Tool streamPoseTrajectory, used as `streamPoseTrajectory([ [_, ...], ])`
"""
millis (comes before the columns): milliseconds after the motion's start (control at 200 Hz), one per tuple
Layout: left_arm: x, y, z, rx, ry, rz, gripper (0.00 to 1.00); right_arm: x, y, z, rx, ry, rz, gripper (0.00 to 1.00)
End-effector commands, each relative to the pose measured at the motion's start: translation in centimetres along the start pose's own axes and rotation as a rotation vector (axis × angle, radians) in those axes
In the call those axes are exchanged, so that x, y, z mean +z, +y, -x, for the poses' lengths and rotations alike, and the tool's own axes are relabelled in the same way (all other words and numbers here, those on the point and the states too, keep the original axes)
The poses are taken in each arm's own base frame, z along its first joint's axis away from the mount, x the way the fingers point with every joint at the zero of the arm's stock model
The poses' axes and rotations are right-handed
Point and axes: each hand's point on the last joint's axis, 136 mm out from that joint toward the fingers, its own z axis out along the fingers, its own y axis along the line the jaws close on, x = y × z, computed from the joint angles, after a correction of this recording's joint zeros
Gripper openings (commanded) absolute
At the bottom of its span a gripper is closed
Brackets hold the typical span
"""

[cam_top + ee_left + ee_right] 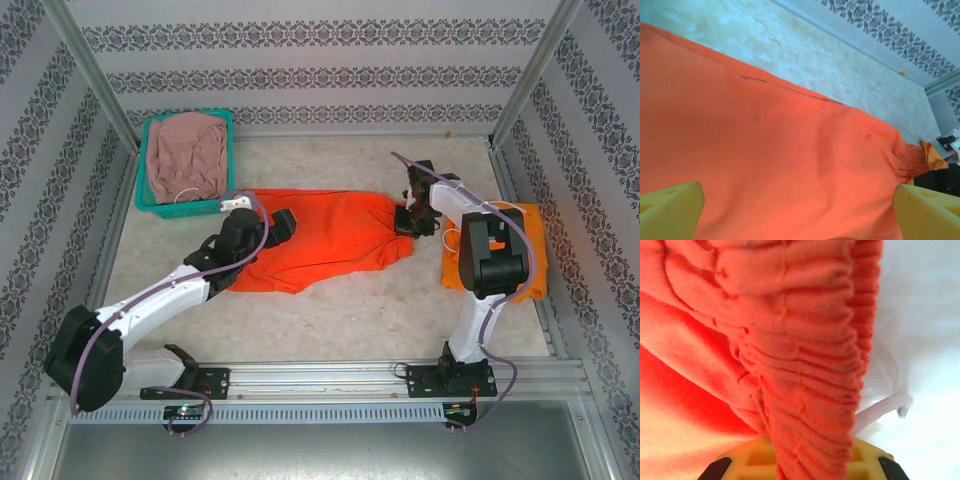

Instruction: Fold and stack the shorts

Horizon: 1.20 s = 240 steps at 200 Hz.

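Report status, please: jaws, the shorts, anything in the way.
Left gripper: jaws open over red-orange shorts. Right gripper: jaws shut on their waistband. Yellow-orange shorts at right, right arm overhanging them; pink shorts in teal basket.

A teal mesh basket (165,209) stands in the far left corner of the bench (340,320), close to the left wall. The bench top is pale and mottled, like stone. Wallpaper (320,60) in white with dark floral bands covers the back and both side walls. A slanted metal post (92,75) rises at each far corner. A metal rail (330,372) runs along the near edge, with a perforated strip (320,412) just in front of it
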Motion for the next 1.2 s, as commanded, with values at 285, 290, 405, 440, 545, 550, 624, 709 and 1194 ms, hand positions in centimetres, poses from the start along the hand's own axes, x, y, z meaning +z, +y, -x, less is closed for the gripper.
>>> streamPoseTrajectory([
  [285,-1.3,3.4,-0.6,0.019,0.003,0.078,1.0,-14.2,-4.8,3.8,-0.131,-0.157,-0.38,0.0],
  [290,-1.3,3.4,-0.6,0.019,0.003,0.078,1.0,-14.4,-4.9,3.8,-0.132,-0.161,-0.384,0.0],
  [405,-1.5,3.8,-0.8,0.019,0.003,0.083,1.0,-18.4,-5.3,4.7,-0.163,-0.215,-0.495,0.0],
  [440,-1.5,3.8,-0.9,0.017,0.003,0.082,1.0,-19.4,-5.1,5.0,-0.18,-0.229,-0.527,0.0],
  [545,-1.5,4.2,-1.2,0.012,0.01,0.087,1.0,-21.1,-3.8,5.5,-0.245,-0.244,-0.624,0.0],
  [550,-1.5,4.2,-1.2,0.011,0.009,0.087,1.0,-21.2,-3.7,5.5,-0.248,-0.245,-0.628,0.0],
  [624,-1.5,4.5,-1.3,0.005,0.008,0.09,1.0,-21.6,-2.5,5.9,-0.29,-0.236,-0.69,0.0],
  [709,-1.5,4.7,-1.4,0.003,0.01,0.092,1.0,-21.6,-0.7,6.3,-0.335,-0.232,-0.754,0.0],
  [1194,-1.4,5.6,-1.8,-0.014,0.021,0.102,1.0,-9.6,16.7,2.8,-0.496,-0.155,-0.516,0.3],
])
